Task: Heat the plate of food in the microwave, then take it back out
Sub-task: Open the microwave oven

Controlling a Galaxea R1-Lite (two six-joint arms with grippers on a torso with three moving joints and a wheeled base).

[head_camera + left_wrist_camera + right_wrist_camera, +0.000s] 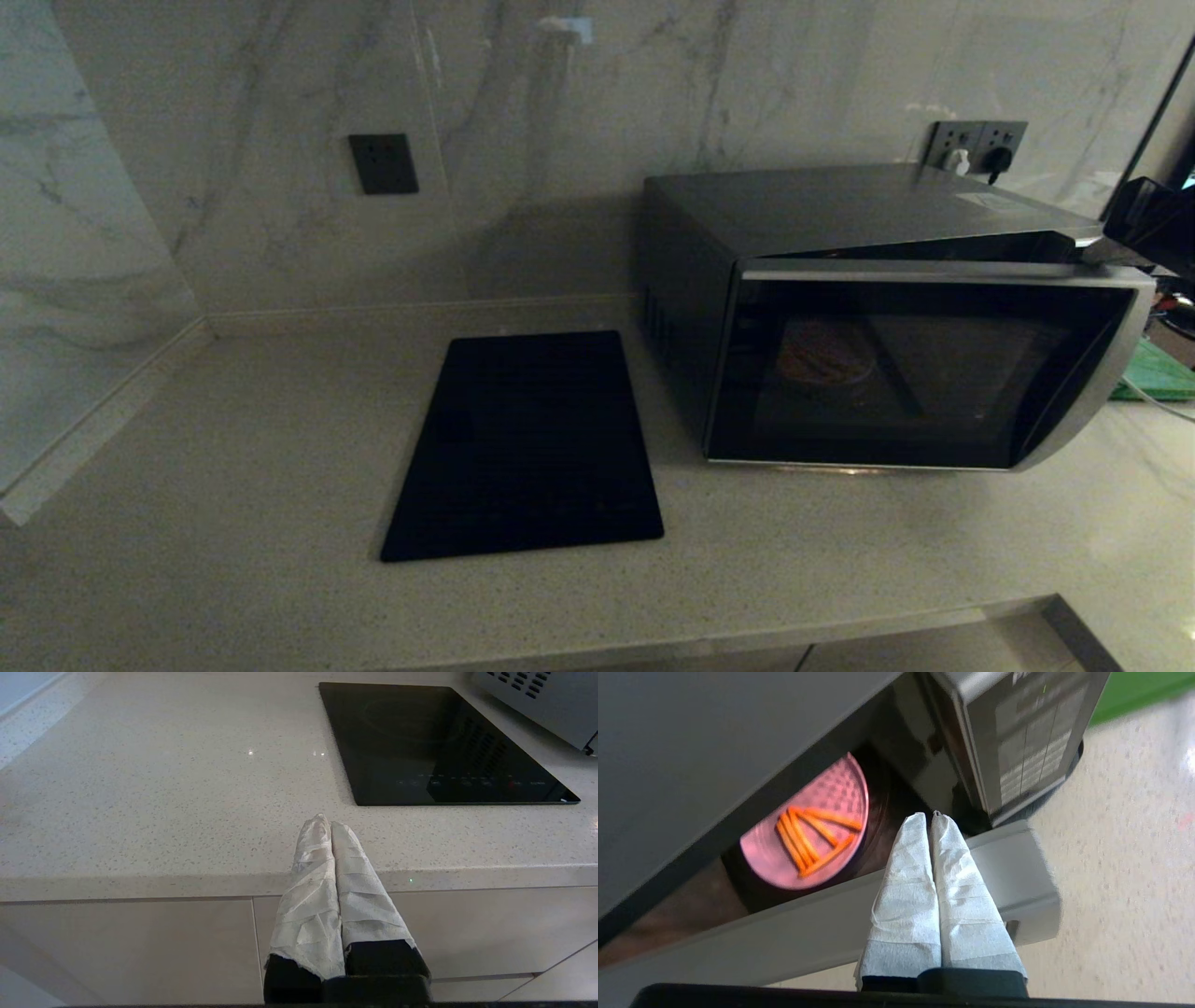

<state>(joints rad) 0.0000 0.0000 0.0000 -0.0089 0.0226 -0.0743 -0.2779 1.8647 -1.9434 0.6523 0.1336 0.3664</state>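
1. Plate of food [808, 835] sits inside the microwave [868, 308], door ajar.
2. Right tool [931, 819] pinched empty at the door's top edge.
3. Left tool [327, 826] closed, parked off the bench's near edge.
4. Retrieval remains.

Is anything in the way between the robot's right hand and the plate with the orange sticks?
No. The microwave door is only partly open, but the tips of the shut right gripper reach past its edge into the gap, on the side of the plate of food.

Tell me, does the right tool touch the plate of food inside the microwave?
Apart. In the right wrist view the right tool reaches past the edge of the part-open door, with dark microwave floor between it and the plate of food.
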